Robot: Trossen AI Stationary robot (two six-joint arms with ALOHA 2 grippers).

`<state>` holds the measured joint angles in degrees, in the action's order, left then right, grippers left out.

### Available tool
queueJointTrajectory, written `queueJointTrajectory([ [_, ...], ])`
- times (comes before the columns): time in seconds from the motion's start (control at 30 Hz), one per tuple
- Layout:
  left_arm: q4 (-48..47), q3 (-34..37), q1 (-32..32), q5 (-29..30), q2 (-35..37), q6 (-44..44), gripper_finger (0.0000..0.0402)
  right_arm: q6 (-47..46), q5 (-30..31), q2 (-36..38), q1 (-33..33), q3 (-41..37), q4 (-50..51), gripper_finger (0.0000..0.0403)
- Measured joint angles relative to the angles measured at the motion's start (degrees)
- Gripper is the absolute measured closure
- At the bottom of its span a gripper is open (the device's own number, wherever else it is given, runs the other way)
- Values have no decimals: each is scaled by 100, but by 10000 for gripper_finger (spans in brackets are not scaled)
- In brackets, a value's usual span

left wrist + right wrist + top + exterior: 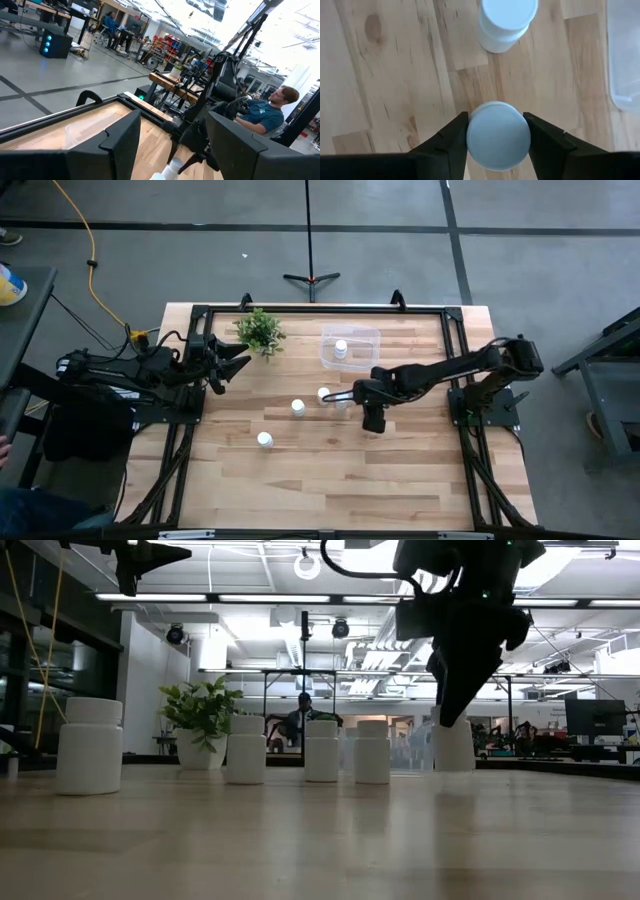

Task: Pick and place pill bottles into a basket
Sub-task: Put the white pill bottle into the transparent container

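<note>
My right gripper (496, 122) points steeply down over the table's middle, shut on one white pill bottle (498, 145). A second pill bottle (507, 22) stands on its base just left of it. Two more stand toward the near left (298, 407) (264, 440). The clear basket (352, 347) sits on the table at the far middle with one pill bottle (341, 349) inside. My left gripper (235, 363) hangs open and level above the table's left side, touching nothing. My right gripper pinches the pill bottle's cap by its two opposite sides (472, 132) between its two fingers. The fingers (452, 705) come from above, slanting steeply down. The bottle stays upright, and its base (453, 768) looks just clear of the table.
A small green potted plant (261, 332) stands at the far left, near my left gripper. A black frame (300, 310) runs around the table's far and side edges. Bare wood (350, 480) covers the near half. A person (265, 112) sits beyond the table.
</note>
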<state>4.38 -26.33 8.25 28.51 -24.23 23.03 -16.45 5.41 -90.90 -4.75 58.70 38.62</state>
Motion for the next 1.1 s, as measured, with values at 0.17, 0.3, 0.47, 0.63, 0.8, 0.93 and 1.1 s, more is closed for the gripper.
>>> queueJointTrajectory([
  [0.17, -4, 2, 2, 0, -2, 0, 142, -23, -14, 224, 0, 2, 10, 238],
  [0.3, -4, 0, 2, 0, -2, 0, 142, -179, -19, 364, 0, 4, 10, 238],
  [0.47, -4, 0, 0, 0, -2, 0, 142, -317, -134, 512, 0, 9, 12, 238],
  [0.63, -4, 1, 2, 0, -2, 0, 142, -456, -245, 616, 0, 15, 9, 238],
  [0.8, -4, 1, 0, 0, -2, -1, 142, -623, -232, 767, 0, 15, -14, 238],
  [0.93, -4, 0, 2, 0, -2, -2, 142, -757, -228, 909, 0, 15, -79, 238],
  [1.1, -4, 0, 2, 0, -2, -4, 142, -880, -223, 1129, 3, 15, -329, 238],
])
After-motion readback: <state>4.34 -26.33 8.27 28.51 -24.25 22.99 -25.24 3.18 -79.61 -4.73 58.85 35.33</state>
